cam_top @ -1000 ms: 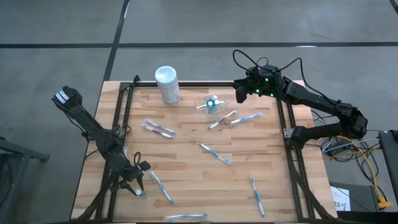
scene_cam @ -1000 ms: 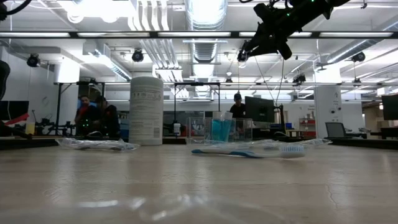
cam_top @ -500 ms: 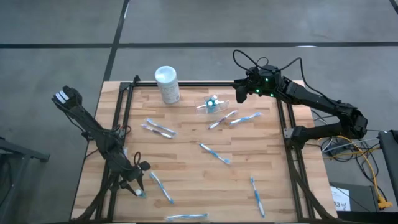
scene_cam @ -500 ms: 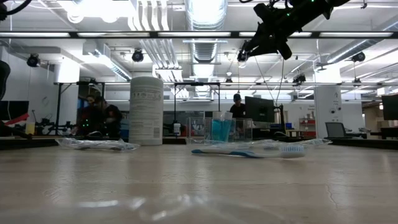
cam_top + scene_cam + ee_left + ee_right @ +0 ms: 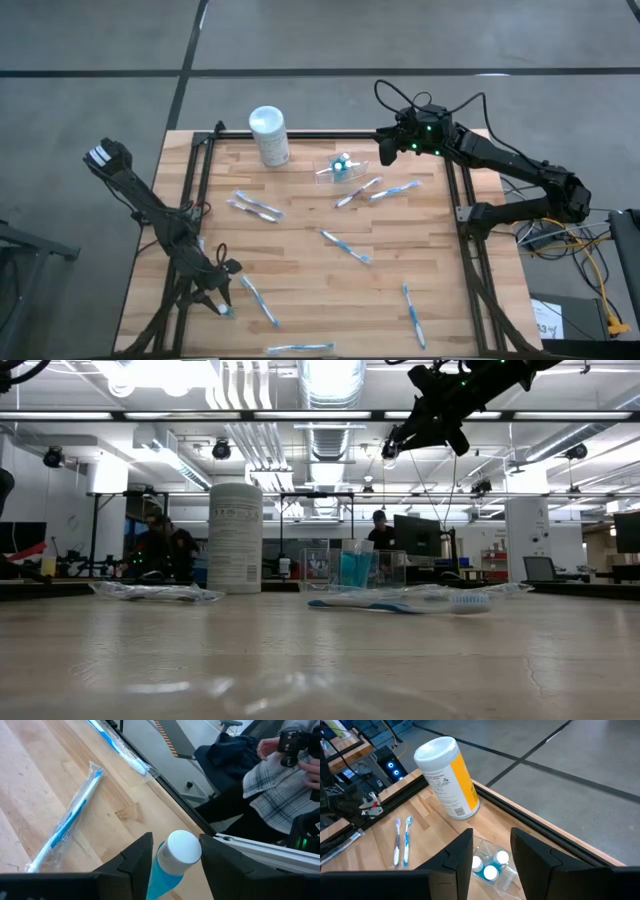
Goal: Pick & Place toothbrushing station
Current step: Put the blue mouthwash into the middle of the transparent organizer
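several wrapped toothbrushes (image 5: 347, 246), wood table (image 5: 300, 280), open-ceiling workshop

Clear toothbrushing station (image 5: 340, 167) stands upright near the table's far edge.

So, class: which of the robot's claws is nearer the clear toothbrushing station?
The right claw. It hangs above the table's far edge, just beside the toothbrushing station. The left claw sits by the near left corner, across the table.

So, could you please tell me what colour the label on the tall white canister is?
Yellow with dark print, on the white canister; the right wrist view shows it best.
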